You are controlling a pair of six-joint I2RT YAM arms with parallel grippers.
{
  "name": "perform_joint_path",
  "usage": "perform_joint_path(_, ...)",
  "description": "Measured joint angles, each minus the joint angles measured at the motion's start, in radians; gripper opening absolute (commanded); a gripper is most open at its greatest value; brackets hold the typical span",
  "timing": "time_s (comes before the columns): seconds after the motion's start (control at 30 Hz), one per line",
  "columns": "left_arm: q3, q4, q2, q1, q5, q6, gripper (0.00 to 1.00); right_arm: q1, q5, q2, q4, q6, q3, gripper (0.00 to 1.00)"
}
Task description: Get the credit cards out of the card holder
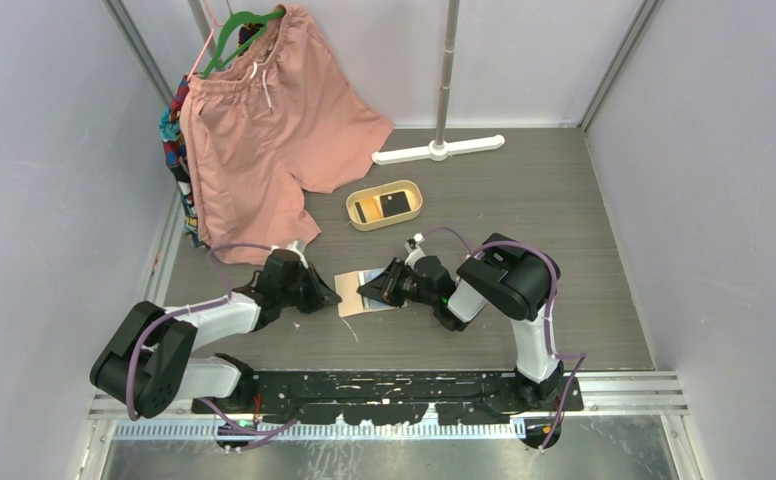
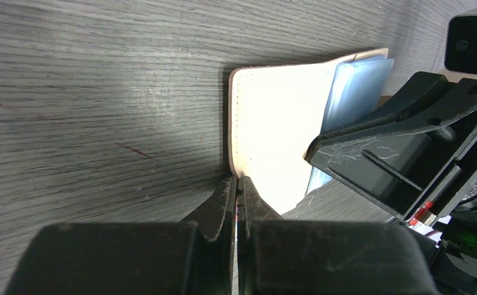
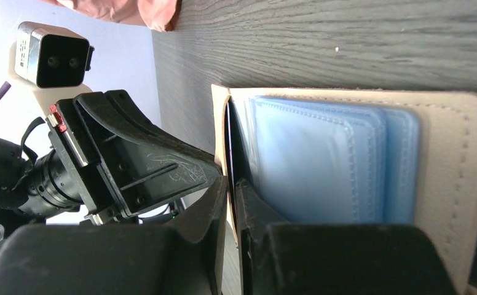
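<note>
The counter (image 1: 524, 190) shows dark, matt wood grain. The card holder (image 3: 451, 160) looks like matt beige leather with stitched edges, its inner sleeves (image 3: 322, 160) glossy blue plastic. At eleven o'clock, the shorts (image 1: 264, 130) are soft pink cloth.

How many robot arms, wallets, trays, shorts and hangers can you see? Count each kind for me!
Arms: 2 (left, right)
Wallet: 1
Tray: 1
Shorts: 1
Hanger: 1
Total: 6
</note>
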Motion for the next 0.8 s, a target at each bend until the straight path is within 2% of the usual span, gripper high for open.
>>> perform_joint_path(0.2,0.0,0.0,0.0,0.0,0.0,0.0,0.0,0.0,-0.008,0.005,0.011,0.003,0.0,0.01)
perform_joint_path(0.47,0.0,0.01,0.001,-0.005,0.008,-0.001,0.0,-0.027,-0.024,0.005,0.039,0.003,-0.023,0.01)
perform_joint_path(0.8,0.002,0.016,0.001,-0.006,0.012,-0.002,0.0,-0.138,-0.082,-0.019,0.075,-0.003,-0.114,0.01)
